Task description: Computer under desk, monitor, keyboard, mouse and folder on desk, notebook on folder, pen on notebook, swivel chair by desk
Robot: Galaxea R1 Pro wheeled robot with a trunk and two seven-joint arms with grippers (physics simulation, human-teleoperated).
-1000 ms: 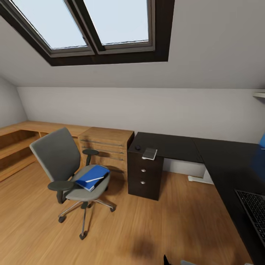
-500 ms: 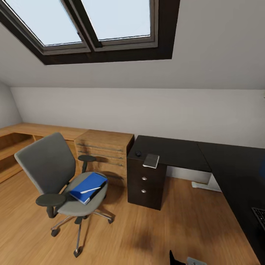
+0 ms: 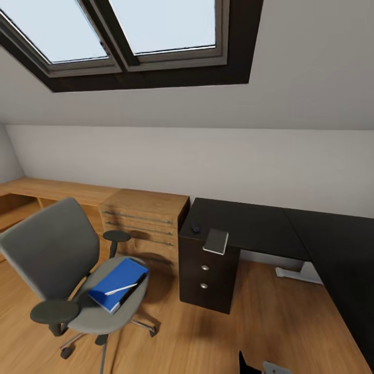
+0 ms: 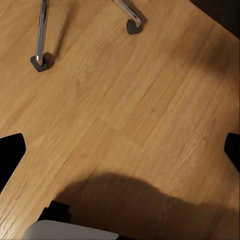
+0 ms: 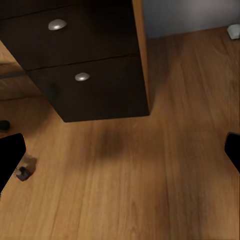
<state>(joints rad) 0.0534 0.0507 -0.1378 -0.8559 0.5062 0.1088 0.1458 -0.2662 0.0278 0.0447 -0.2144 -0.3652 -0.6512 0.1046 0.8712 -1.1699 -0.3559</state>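
The swivel chair (image 3: pixel 52 254) stands on the floor at the left, apart from the black desk (image 3: pixel 254 223). On its grey seat lies the blue folder (image 3: pixel 115 283), and the pen (image 3: pixel 120 289) rests across the folder. The grey notebook (image 3: pixel 216 241) overhangs the desk's near corner above the drawer pedestal (image 3: pixel 205 278). Just behind it sits the small black mouse (image 3: pixel 196 227). My left gripper (image 4: pixel 120 152) is open over bare floor near the chair's casters (image 4: pixel 39 61). My right gripper (image 5: pixel 120 150) is open in front of the pedestal's drawers (image 5: pixel 82 76). The monitor, keyboard and computer are out of view.
A light-wood chest (image 3: pixel 143 218) with bar handles stands between the chair and the pedestal, joined to a low wooden shelf (image 3: pixel 47 189) along the wall. A sloped ceiling with a skylight (image 3: pixel 130 31) hangs overhead. Wooden floor (image 3: pixel 270 322) lies between chair and desk.
The camera has moved: the whole picture has shifted, the chair now looms larger at the lower left and the keyboard at the right edge has left the picture. No object has shifted.
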